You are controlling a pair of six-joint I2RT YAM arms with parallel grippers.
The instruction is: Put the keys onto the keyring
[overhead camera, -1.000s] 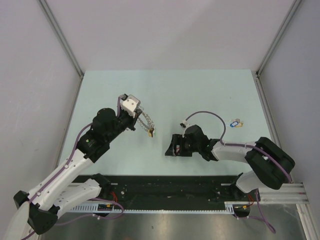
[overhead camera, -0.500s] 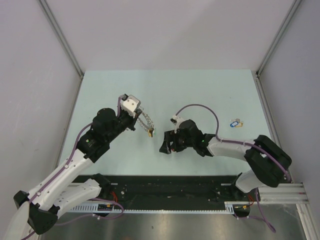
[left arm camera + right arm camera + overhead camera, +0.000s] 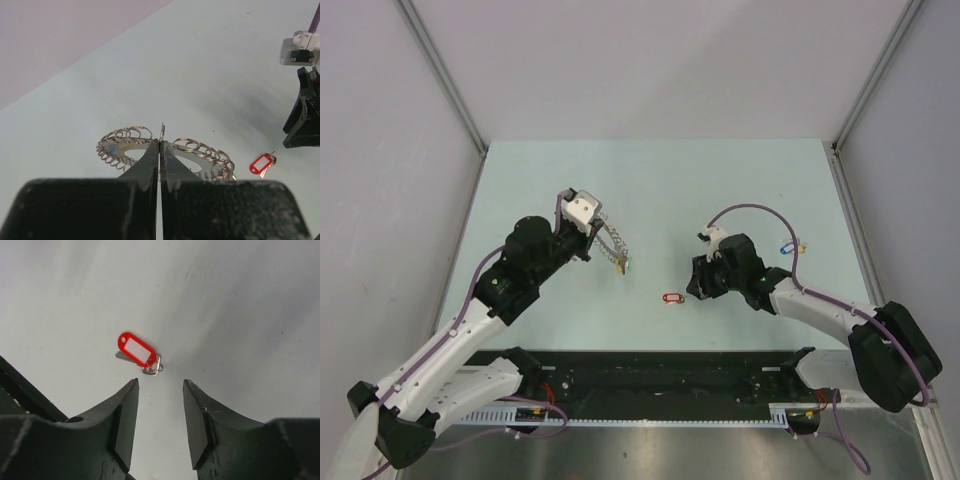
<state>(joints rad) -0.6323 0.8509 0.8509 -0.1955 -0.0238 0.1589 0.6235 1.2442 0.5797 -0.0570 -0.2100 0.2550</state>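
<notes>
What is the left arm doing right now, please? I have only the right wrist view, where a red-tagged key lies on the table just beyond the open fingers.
Observer: The left gripper is shut on the keyring, which hangs from its fingertips.
Operator: Thank you. Does anything hang on the ring?
Observer: A small green-and-yellow piece hangs at its low end. It is too small to tell more.
Operator: Are there other keys about?
Observer: One blue-tagged key lies toward the right side of the table.
</notes>
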